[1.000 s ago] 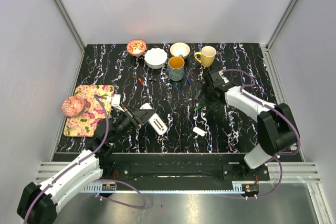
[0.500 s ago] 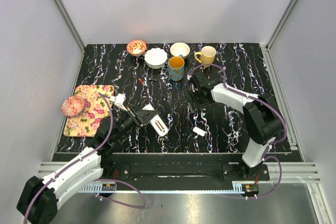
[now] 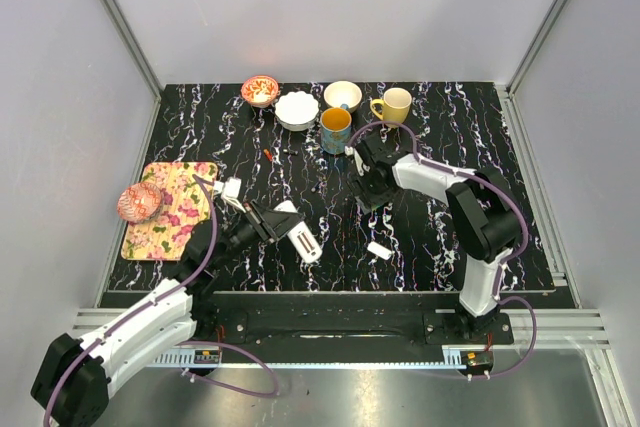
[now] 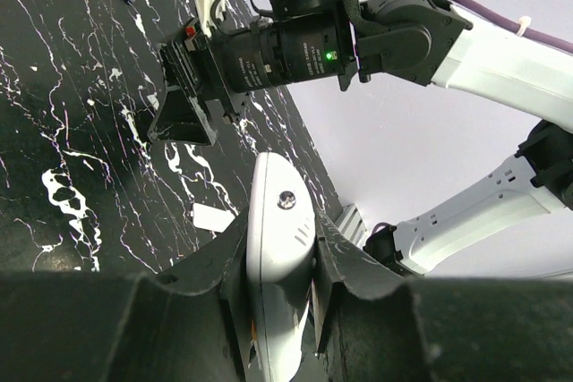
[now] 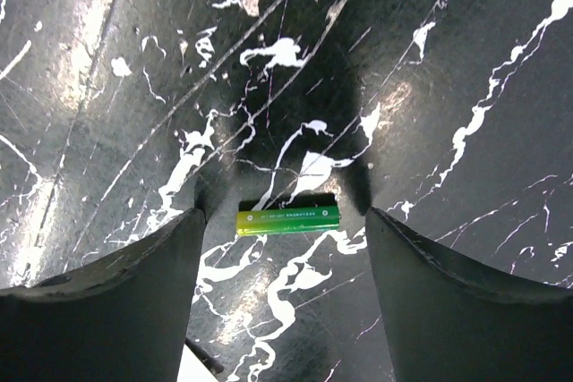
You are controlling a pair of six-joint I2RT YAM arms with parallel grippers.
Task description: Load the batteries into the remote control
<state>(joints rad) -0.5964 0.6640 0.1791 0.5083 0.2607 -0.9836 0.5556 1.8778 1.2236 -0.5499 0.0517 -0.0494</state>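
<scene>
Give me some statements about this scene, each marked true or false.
1. The left gripper is shut on the remote control. True.
2. The right gripper holds the green battery. False: it is open; the battery lies on the table between its fingers.
3. The yellow mug stands near the table's far edge. True.
4. The small white chip lies on the floral board. False: it lies on the table, right of that board.

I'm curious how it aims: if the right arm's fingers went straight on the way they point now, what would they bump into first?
Probably the green battery, lying on the black table in line between the open right fingers. How far off it is, the picture doesn't show.
</scene>
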